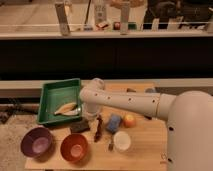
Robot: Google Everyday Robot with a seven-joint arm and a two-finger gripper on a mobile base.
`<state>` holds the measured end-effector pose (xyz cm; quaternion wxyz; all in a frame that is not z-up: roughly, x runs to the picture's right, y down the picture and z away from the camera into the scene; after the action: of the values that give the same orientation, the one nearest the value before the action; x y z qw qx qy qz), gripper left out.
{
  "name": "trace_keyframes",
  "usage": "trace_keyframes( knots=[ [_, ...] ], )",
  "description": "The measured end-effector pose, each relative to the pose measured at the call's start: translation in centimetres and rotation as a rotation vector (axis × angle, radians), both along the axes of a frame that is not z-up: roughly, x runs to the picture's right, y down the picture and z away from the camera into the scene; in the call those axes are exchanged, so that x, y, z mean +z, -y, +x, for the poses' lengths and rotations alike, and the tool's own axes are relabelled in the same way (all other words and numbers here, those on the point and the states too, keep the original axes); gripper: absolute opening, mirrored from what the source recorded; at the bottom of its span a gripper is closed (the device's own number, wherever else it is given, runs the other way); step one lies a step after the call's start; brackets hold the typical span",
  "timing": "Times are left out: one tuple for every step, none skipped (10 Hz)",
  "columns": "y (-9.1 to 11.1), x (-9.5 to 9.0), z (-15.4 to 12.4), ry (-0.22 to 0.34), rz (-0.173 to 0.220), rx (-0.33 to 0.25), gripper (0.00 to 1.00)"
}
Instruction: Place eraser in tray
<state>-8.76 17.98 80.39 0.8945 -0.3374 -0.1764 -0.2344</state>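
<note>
Eraser (79,126), one dark block, lies on the table (145,145) just left of the gripper (98,128), outside the one green tray (50,90). I cannot tell whether the jaws are apart. One purple bowl (37,142), one orange bowl (74,147) and one white cup (121,141) stand nearby.

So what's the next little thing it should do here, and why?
Probably ease the gripper down onto the dark block, likely the eraser. The gripper hangs by the near right corner of the green tray, just above that block, which lies on the table outside the tray, so it has to be picked up first.
</note>
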Motion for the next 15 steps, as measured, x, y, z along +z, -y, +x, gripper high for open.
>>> trace_keyframes(
  knots=[
    [-0.1, 0.1, 0.0, 0.000, -0.003, -0.001, 0.73],
    [-0.3, 0.3, 0.0, -0.001, -0.007, -0.001, 0.73],
    [-0.6, 0.5, 0.0, 0.000, -0.013, -0.002, 0.73],
    [-0.8, 0.8, -0.1, 0.004, -0.018, -0.002, 0.73],
    [-1.0, 0.9, -0.2, 0.008, -0.018, -0.001, 0.73],
    [-1.0, 1.1, -0.3, 0.012, -0.017, 0.003, 0.73],
    [-1.2, 1.3, -0.4, 0.019, -0.013, 0.006, 0.73],
    [-1.4, 1.6, -0.6, 0.022, -0.013, 0.003, 0.73],
    [-1.6, 1.7, -0.8, 0.025, -0.012, -0.001, 0.73],
    [-2.1, 2.1, -1.1, 0.030, -0.016, -0.009, 0.73],
    [-2.4, 2.3, -1.3, 0.032, -0.018, -0.013, 0.73],
    [-2.6, 2.5, -1.5, 0.035, -0.020, -0.016, 0.73],
    [-3.0, 2.8, -1.7, 0.040, -0.024, -0.019, 0.73],
    [-3.4, 3.0, -1.9, 0.043, -0.027, -0.018, 0.73],
    [-3.7, 3.3, -1.9, 0.043, -0.030, -0.016, 0.73]
  ],
)
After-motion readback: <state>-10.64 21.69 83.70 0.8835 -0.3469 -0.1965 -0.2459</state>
